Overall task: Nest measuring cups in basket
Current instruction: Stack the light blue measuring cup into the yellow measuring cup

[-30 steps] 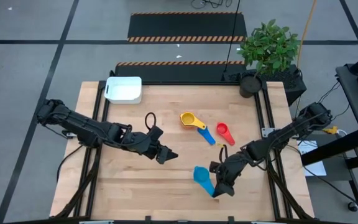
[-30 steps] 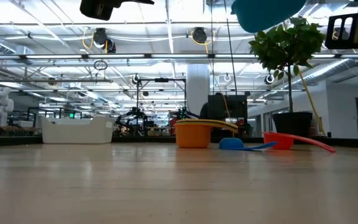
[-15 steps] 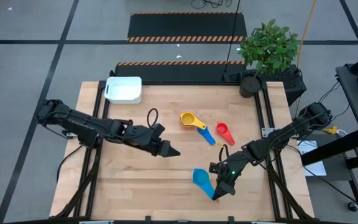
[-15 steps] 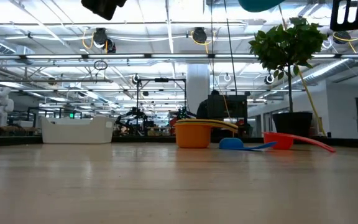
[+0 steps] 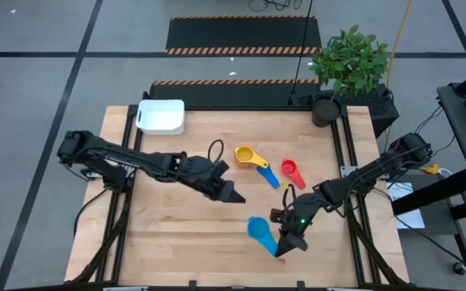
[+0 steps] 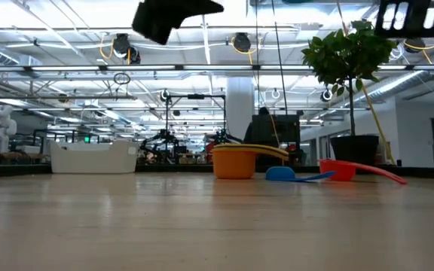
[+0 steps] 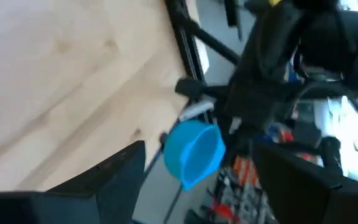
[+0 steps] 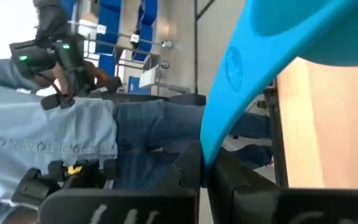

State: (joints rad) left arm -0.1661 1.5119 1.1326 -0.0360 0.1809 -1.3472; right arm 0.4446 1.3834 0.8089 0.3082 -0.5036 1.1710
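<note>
No legible writing; right hand (image 5: 282, 246) pinching light blue cup (image 5: 259, 229), left hand (image 5: 235, 196) spread.

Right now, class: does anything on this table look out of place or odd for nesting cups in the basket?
Nothing damaged or spilled. The basket sits at a far corner, away from the cups: yellow-orange pair, red cup.

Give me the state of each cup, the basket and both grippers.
Light blue cup: lifted, held by its handle.
Yellow cup: on table.
Blue cup: on table.
Red cup: on table.
Basket: empty.
Left gripper: open, empty.
Right gripper: shut on light blue cup.
</note>
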